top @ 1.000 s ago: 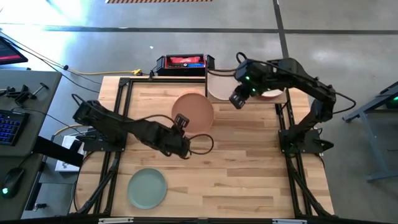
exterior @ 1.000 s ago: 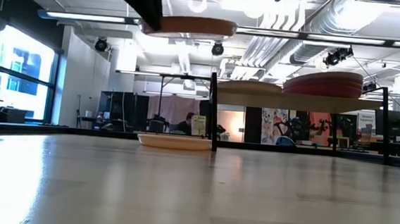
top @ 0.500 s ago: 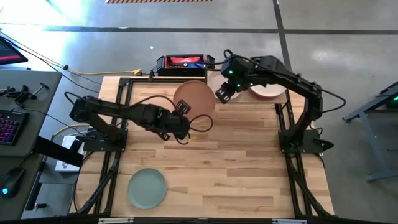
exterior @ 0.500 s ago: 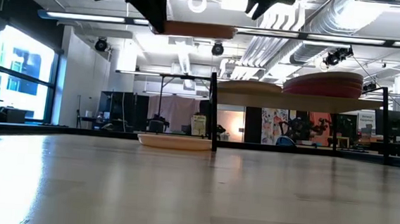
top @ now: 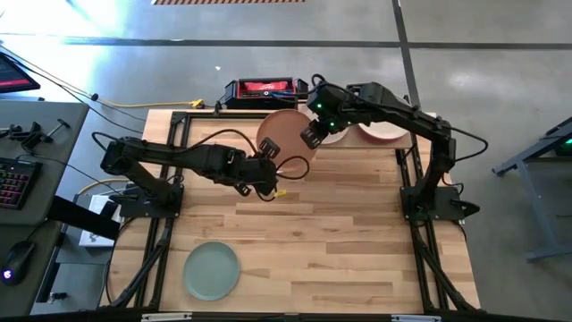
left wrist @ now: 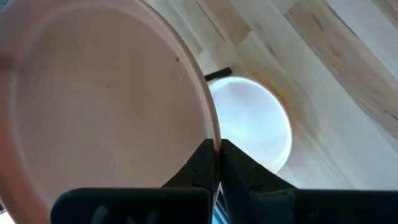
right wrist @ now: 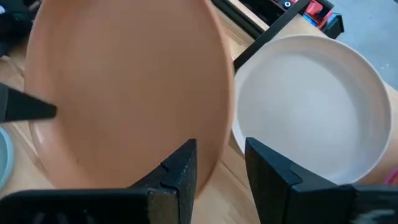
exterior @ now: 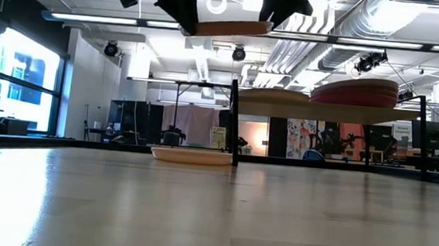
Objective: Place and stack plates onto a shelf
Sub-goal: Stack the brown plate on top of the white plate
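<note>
Tan plate [top: 282, 139] rim pinched by left end effector [top: 265, 173], right end effector [top: 312, 136] open astride opposite edge.

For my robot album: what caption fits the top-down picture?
Left hand holds a tan plate out to the open right hand.

light: bright, even, from ceiling strip lamps [exterior: 210, 31] | glare: windows [exterior: 21, 78] at 9 o'clock blew out; pale sheen on counter [exterior: 213, 208] | shadows: soft, faint | focus: low view's near counter soft; wrist views' end effector fingers [right wrist: 180, 174] blurred | silhouettes: arms dark against ceiling
</note>
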`<action>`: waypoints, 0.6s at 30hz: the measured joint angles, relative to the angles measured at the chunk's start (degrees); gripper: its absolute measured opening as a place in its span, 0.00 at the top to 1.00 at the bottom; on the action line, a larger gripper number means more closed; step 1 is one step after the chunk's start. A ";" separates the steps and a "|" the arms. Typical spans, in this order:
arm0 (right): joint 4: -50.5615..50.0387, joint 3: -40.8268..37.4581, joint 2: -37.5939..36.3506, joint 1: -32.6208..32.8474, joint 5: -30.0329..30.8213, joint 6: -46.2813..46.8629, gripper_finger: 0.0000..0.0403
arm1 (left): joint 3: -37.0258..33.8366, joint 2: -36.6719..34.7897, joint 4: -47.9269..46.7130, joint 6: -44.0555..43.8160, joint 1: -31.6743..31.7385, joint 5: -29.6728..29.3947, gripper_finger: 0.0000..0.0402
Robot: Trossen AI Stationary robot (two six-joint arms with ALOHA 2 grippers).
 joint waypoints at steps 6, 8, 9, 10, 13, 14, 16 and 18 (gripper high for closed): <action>0.00 0.00 -0.04 -0.37 0.14 1.24 0.72 | 0.00 0.00 0.20 0.00 0.00 -0.61 1.00; 0.00 0.00 -0.07 -0.33 -0.06 1.27 0.72 | 0.00 0.00 1.53 0.00 0.00 -0.63 1.00; 0.00 0.00 -0.06 -0.33 -0.26 1.25 0.73 | 0.00 0.00 2.55 0.02 0.00 -0.81 1.00; 0.00 0.00 -0.01 -0.33 -0.32 1.27 0.74 | 0.00 0.00 3.47 0.04 0.00 -0.93 1.00; -0.15 0.00 0.13 -0.33 -0.32 1.27 0.79 | 0.00 0.00 4.64 0.85 0.00 -1.01 1.00; -0.14 0.00 0.15 -0.33 -0.34 1.27 0.81 | 0.00 0.00 4.62 1.10 0.00 -1.01 1.00; -0.13 0.00 0.15 -0.33 -0.32 1.27 0.86 | 0.00 0.00 4.51 1.14 0.00 -0.98 1.00; -0.15 0.00 0.15 -0.33 -0.32 1.29 0.92 | 0.00 0.00 4.35 1.21 0.00 -0.98 1.00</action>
